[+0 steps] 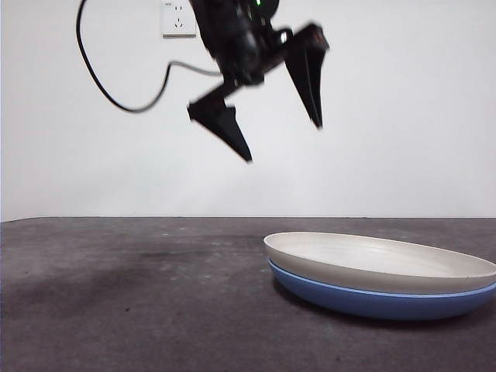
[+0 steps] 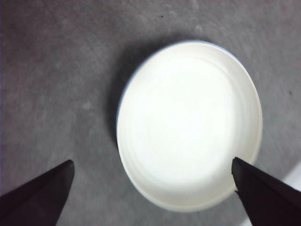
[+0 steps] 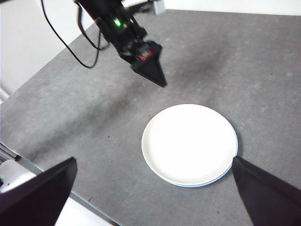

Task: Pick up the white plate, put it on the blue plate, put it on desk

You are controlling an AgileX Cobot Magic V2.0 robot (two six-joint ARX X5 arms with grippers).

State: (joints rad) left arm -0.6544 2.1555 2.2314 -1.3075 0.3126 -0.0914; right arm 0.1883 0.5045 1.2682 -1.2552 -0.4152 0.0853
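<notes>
white plate [image 1: 380, 262] nested on blue plate [image 1: 372, 301] on desk [image 1: 132, 302], left gripper [image 1: 283, 136] above, right gripper [image 3: 155, 197] high, both jaws wide, empty

It looked like a robotics lab: a bare white wall [image 1: 387, 108] carried a wall socket [image 1: 179, 18], and a black cable [image 1: 116, 97] trailed above the speckled grey desk [image 1: 116, 294].

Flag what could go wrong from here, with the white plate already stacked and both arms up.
1. The white plate sits nested in the blue plate with little rim exposed, so a grasp might catch both and lift the blue one too.
2. The stack looks slightly offset, a blue sliver showing on one side; a nudge from the left gripper, hanging open above the desk, could slide it.
3. The right gripper, open above, could crowd the left.
</notes>
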